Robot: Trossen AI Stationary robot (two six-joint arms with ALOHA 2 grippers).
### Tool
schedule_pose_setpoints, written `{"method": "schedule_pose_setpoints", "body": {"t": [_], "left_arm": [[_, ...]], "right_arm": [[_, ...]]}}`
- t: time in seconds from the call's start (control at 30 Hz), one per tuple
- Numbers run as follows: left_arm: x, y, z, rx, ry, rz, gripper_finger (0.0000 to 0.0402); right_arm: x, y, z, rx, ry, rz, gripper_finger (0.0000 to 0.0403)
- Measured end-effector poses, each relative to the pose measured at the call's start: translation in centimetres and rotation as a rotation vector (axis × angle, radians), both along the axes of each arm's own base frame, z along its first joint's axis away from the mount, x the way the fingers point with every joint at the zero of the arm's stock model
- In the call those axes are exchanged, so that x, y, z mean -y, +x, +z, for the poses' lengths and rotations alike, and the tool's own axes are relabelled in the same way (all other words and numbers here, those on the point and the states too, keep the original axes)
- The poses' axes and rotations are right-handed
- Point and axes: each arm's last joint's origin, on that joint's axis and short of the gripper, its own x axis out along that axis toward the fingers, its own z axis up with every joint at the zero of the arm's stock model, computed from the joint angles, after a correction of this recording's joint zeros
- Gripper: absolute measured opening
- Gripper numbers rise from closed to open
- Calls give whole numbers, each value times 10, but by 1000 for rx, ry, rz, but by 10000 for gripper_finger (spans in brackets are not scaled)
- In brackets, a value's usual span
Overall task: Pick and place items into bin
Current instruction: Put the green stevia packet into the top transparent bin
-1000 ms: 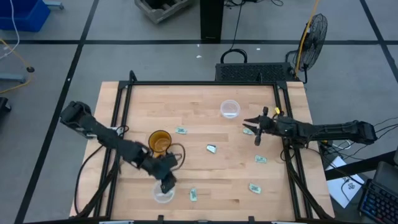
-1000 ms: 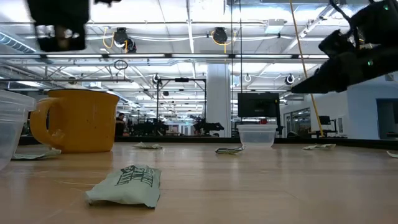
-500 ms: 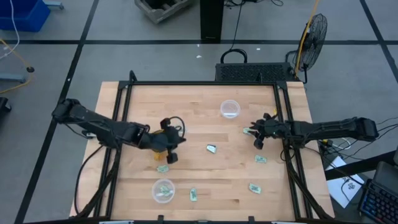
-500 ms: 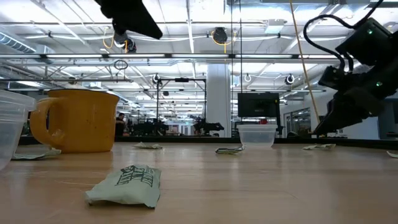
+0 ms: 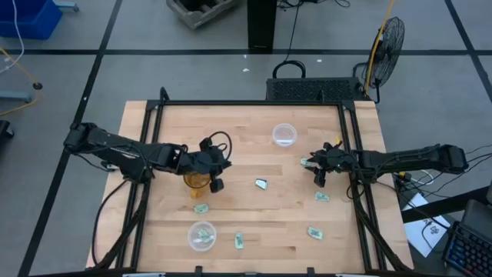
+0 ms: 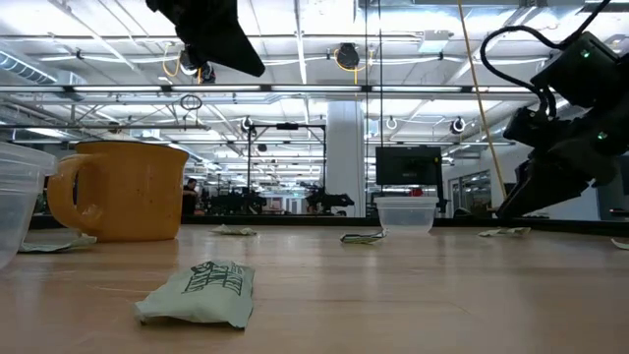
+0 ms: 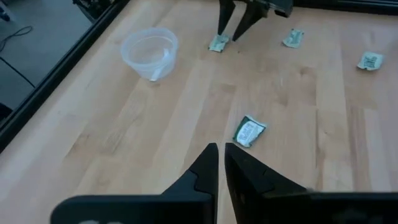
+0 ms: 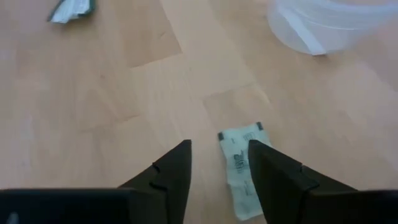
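Small pale green-and-white packets lie flat on the wooden table: one (image 5: 261, 183) at mid-table, others (image 5: 322, 197) (image 5: 314, 231) toward the right, two (image 5: 239, 241) (image 5: 201, 208) nearer. My right gripper (image 5: 317, 168) is open and low over a packet (image 8: 239, 165) near the right rail; the packet lies between its fingers, against one of them. My left gripper (image 5: 215, 175) is shut and raised beside the amber-orange cup (image 5: 195, 180), holding nothing; in its wrist view (image 7: 221, 155) the mid-table packet (image 7: 249, 132) lies ahead. My right gripper comes at the packet (image 8: 236, 155) from above, slanting. One finger (image 8: 267, 171) overlaps the packet's long edge and the other stands clear of it. Whether a finger touches it I cannot tell. The packet lies flat on the table.
A clear plastic cup (image 5: 284, 135) stands toward the far edge, another (image 5: 202, 235) near the front edge with a packet inside. Black rails (image 5: 150, 154) (image 5: 355, 154) run along both sides. Bare wood lies between the cups. In the low view a packet (image 6: 201, 290) lies close in front.
My left gripper rose from the near clear cup and swung toward the far edge, past the amber cup, to its right side; a packet now shows inside that cup. My right gripper came down toward the table over the packet by the right rail.
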Motion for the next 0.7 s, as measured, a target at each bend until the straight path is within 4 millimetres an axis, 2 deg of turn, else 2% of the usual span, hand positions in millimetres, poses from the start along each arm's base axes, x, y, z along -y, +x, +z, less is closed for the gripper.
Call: {"method": "schedule_pose_setpoints", "body": {"t": [0.13,0.3,0.5,0.7], "left_arm": [[-3,1,0,2,-1,10,35],[-8,3,2,26,-5,29,37],[-12,3,2,29,-6,44,37],[-13,3,2,29,-5,45,37]], "right_arm": [[2,3,-1,14,-42,-34,170],[1,14,10,98,-56,33,171],[1,12,0,9,-3,1,171],[4,11,-9,-93,-59,-68,171]]}}
